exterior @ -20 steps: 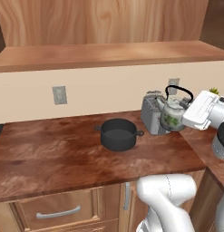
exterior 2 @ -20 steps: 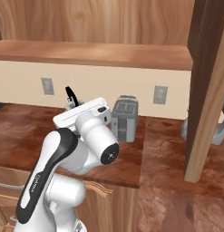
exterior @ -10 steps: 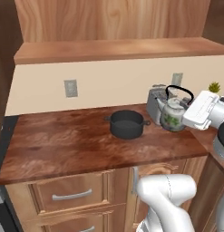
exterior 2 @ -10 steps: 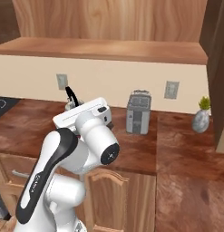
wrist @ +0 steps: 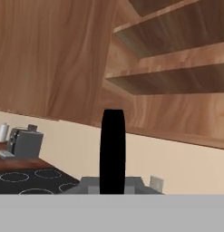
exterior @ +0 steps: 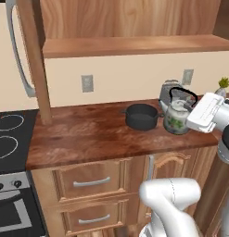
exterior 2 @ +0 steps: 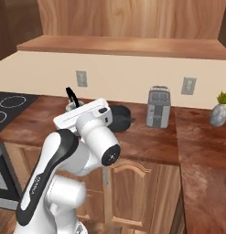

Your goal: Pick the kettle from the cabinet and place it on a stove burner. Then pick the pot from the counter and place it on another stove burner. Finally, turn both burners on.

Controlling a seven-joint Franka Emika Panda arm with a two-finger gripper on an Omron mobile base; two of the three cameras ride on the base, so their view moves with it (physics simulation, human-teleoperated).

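Dark pot just beside kettle — gripper pinching kettle handle; toaster behind.

- My gripper is clamped on the kettle's thin black arched handle; in my hand view that handle stands as a dark bar between my fingertips.
- The kettle, whitish with green leaf print, hangs upright just over the counter, right of the pot.
- The pot, squat, dark and lidless, sits on the counter near the wall.
- The burners, white rings on black glass, lie bare at the counter's left end.
- The cabinet hangs above the counter.
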